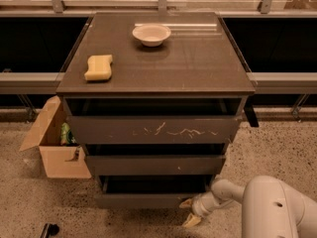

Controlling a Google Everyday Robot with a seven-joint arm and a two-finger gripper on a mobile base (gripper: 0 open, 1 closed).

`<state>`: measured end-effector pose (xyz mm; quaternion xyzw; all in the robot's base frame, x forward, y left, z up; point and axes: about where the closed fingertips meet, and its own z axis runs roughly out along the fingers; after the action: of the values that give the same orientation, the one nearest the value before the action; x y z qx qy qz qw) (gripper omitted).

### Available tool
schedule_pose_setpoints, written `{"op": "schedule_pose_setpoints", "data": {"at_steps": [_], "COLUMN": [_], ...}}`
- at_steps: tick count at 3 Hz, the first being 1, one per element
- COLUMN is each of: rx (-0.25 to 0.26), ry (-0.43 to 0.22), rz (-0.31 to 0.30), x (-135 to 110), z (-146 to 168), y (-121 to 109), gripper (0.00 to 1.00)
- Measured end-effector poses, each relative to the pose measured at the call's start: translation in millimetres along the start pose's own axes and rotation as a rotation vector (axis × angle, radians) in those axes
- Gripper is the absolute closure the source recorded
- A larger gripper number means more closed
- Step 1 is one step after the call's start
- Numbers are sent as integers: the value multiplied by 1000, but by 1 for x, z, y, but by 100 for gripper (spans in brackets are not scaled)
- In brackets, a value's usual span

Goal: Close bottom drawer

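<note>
The bottom drawer (143, 200) is the lowest and narrowest of the cabinet's three, dark grey-brown with a plain front. It stands out only a little, with a shallow dark gap above its front. My gripper (189, 212) is at the drawer front's right end, low near the floor, its tan fingertips (190, 221) spread apart and touching or nearly touching the front. It holds nothing. My white arm (270, 207) comes in from the lower right.
The wide top drawer with white scratches (153, 129) and the middle drawer (154, 164) both stand slightly out. A yellow sponge (99, 67) and a white bowl (151, 34) sit on the cabinet top. An open cardboard box (54, 148) stands at the cabinet's left on the speckled floor.
</note>
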<state>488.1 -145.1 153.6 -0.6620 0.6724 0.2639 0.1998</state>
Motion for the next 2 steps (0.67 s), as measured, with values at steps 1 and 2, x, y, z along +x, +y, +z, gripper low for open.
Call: {"op": "schedule_pose_setpoints", "data": {"at_steps": [1, 2], "rx": [63, 88], "ry": [25, 39], "rz": [-21, -29], "x": [-3, -5], "z": [-23, -34], "y": [-20, -28], "gripper": [70, 56]}}
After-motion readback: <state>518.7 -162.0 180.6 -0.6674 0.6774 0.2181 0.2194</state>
